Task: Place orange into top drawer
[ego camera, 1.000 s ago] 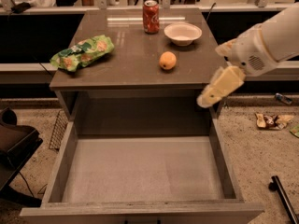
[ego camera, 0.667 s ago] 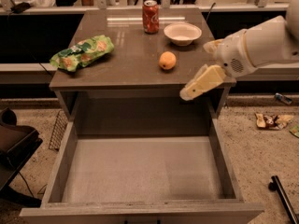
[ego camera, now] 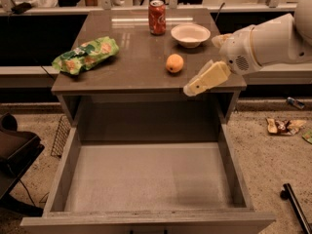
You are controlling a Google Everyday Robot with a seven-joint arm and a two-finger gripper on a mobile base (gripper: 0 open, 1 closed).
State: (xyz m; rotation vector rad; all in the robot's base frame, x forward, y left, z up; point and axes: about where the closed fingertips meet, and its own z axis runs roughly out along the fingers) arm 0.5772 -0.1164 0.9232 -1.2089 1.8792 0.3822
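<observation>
We see the end effector (ego camera: 189, 89) at the right front edge of the worktop (ego camera: 131, 62), angled down and to the left, with its tip over the front edge just above the open cabinet. We cannot tell how far open it is from this view. Nothing shows in its grip. The white arm (ego camera: 265, 43) behind it reaches in from the right side.

The orange (ego camera: 174, 63) sits on the worktop, right of centre and towards the front. It is close to the end effector, up and to the left of the tip, but apart from it. Behind the orange stands a white bowl (ego camera: 190, 34), and just left of the bowl is a red soda can (ego camera: 157, 16), upright near the back edge. A green snack bag (ego camera: 86, 55) lies on the left part of the worktop, well apart from the orange.

Below the worktop the top drawer (ego camera: 146, 179) is pulled fully out towards us, its grey floor bare. On the speckled ground to the right of the cabinet lies a crumpled wrapper (ego camera: 280, 126).
</observation>
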